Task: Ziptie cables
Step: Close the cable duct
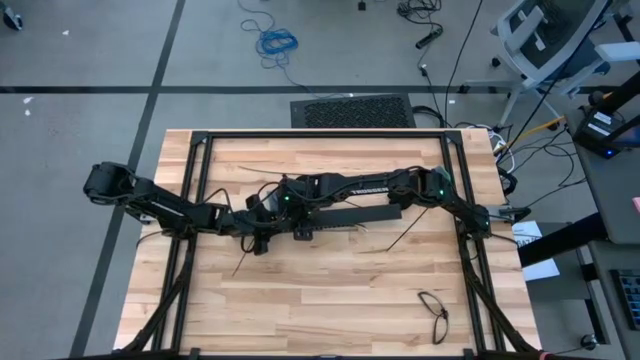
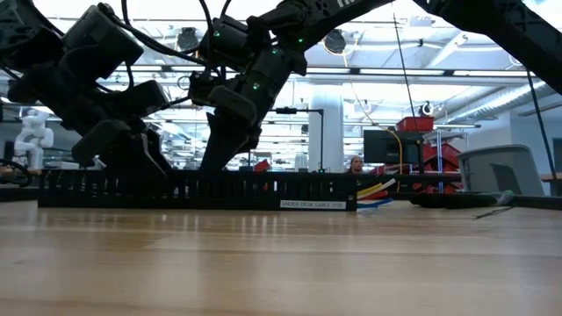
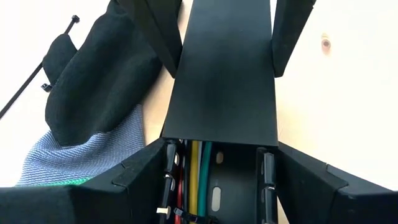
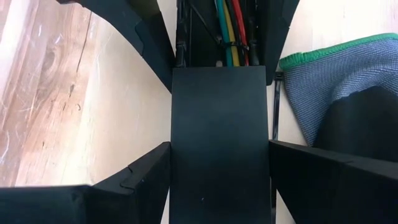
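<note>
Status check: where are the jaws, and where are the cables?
Both grippers, left and right, straddle the slotted bar. Cables inside it. Gloved hand alongside.

Two dark jointed arms (image 1: 170, 208); green indicator lights (white lettering)

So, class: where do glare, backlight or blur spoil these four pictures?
Low view: bright ceiling lights behind turn the arms into silhouettes, and the near table is soft. Right wrist view: pale sheen on the wood beside the black cover. Left wrist view: cables sit in shadow.
</note>
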Robot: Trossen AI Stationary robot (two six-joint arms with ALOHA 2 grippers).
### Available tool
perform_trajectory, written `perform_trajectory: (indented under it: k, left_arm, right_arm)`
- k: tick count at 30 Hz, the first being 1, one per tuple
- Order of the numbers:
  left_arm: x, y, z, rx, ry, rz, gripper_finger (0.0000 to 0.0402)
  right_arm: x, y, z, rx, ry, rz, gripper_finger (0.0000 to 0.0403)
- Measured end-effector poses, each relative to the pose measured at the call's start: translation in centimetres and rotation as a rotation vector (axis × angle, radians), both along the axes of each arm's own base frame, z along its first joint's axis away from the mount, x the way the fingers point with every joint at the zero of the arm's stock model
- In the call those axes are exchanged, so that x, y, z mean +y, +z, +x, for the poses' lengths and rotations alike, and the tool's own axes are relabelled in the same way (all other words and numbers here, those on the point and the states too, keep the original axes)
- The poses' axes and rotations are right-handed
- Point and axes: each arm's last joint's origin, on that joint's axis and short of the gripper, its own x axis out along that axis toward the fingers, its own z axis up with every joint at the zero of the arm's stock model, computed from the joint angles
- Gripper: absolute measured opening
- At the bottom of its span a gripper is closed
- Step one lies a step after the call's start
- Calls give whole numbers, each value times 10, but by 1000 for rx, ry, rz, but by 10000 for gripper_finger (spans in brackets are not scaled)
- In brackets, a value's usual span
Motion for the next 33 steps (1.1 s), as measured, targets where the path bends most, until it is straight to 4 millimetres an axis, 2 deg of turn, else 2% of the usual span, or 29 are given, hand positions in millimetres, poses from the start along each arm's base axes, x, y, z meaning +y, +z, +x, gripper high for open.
perform_trajectory:
  k: [24, 28, 33]
  left_arm:
    - [0, 2, 2, -28, -16, -23, 265]
    - [-1, -2, 2, 0, -34, -39, 286]
    - [2, -8, 3, 35, -33, -49, 337]
  right_arm:
    - [0, 1, 0, -3, 0, -4, 240]
    - [1, 1, 0, -4, 0, -5, 240]
    - [0, 1, 0, -3, -1, -5, 240]
